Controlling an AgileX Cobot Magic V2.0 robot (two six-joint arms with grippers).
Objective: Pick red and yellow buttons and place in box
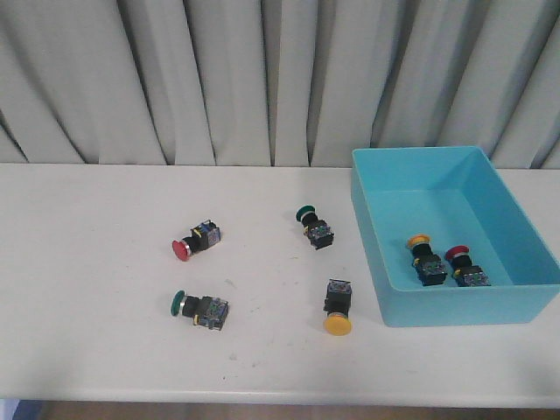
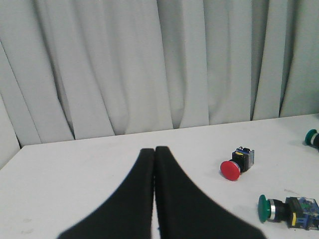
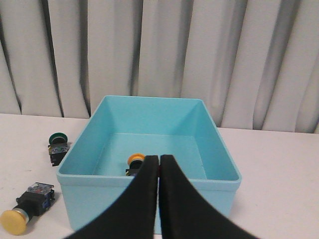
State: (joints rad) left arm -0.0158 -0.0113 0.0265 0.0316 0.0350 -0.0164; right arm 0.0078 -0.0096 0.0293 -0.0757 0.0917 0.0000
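The light-blue box (image 1: 385, 289) stands at the table's right and holds a yellow button (image 1: 423, 254) and a red button (image 1: 464, 267). On the table lie a red button (image 1: 194, 241) at centre left and a yellow button (image 1: 338, 308) just left of the box. Neither gripper shows in the front view. My left gripper (image 2: 154, 149) is shut and empty, with the red button (image 2: 237, 163) off to its side. My right gripper (image 3: 159, 157) is shut and empty in front of the box's near wall (image 3: 99, 196); the boxed yellow button (image 3: 134, 163) and the loose yellow one (image 3: 27, 206) show there.
Two green-capped switches lie on the table, one near the centre (image 1: 315, 226) and one at the front left (image 1: 201, 308). Grey curtains hang behind the table. The green switches also show in the left wrist view (image 2: 288, 211), and the one near the centre in the right wrist view (image 3: 57, 144).
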